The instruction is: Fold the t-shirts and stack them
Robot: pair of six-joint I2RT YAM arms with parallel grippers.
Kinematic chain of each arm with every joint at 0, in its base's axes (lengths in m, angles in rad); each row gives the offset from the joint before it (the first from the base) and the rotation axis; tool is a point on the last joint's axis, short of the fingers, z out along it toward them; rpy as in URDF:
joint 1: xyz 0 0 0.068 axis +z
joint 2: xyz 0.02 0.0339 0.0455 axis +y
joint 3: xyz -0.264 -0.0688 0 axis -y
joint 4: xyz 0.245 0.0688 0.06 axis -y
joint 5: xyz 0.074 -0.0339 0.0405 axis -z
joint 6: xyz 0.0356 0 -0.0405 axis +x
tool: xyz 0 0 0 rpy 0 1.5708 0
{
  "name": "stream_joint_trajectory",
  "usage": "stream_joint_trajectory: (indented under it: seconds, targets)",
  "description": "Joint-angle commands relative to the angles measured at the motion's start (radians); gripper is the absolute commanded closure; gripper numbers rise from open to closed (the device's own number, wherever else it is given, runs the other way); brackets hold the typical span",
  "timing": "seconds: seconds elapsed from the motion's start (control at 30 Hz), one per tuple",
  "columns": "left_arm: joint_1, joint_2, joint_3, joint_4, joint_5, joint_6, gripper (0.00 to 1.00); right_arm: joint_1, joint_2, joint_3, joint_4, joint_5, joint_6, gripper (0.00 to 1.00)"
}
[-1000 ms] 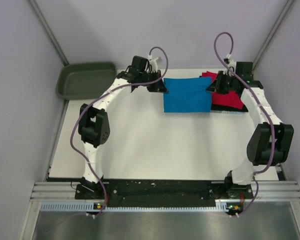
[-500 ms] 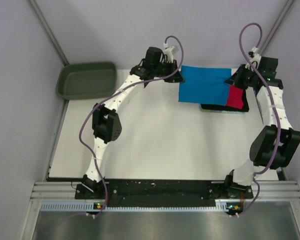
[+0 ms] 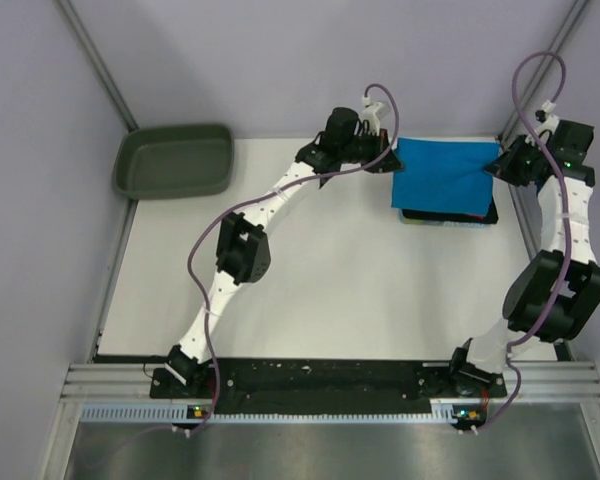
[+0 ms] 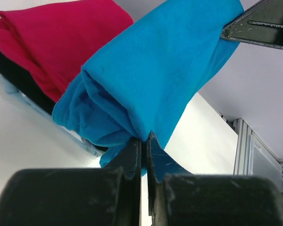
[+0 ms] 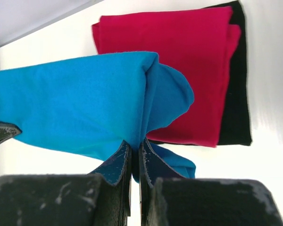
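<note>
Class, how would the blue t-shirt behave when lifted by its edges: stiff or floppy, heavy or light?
Probably floppy: the blue t-shirt bunches and droops where the left gripper pinches it. Likely light: small edge pinches by that one and the right gripper hold it up over the red shirt.

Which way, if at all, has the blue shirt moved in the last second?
Yes. The blue shirt has moved right, away from the tub, and now hangs over the folded stack.

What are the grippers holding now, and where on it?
The folded blue t-shirt: left gripper shut on its left edge, right gripper on its right edge.
</note>
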Motion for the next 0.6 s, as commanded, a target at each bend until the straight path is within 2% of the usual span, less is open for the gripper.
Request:
stream_joint_trajectory:
  seconds: [0.0, 0.13, 0.57]
  targets:
    - [-0.022, 0.018, 0.084, 0.149, 0.000, -0.024, 1.00, -0.062, -0.031, 0.052, 0.000, 0.029, -0.052, 1.00]
    - [-0.029, 0.047, 0.109, 0.203, -0.026, -0.034, 1.00, -0.068, 0.001, 0.062, 0.001, 0.029, -0.084, 1.00]
    - [-0.031, 0.177, 0.135, 0.370, -0.112, -0.072, 1.00, -0.070, 0.244, 0.211, -0.011, 0.051, -0.135, 1.00]
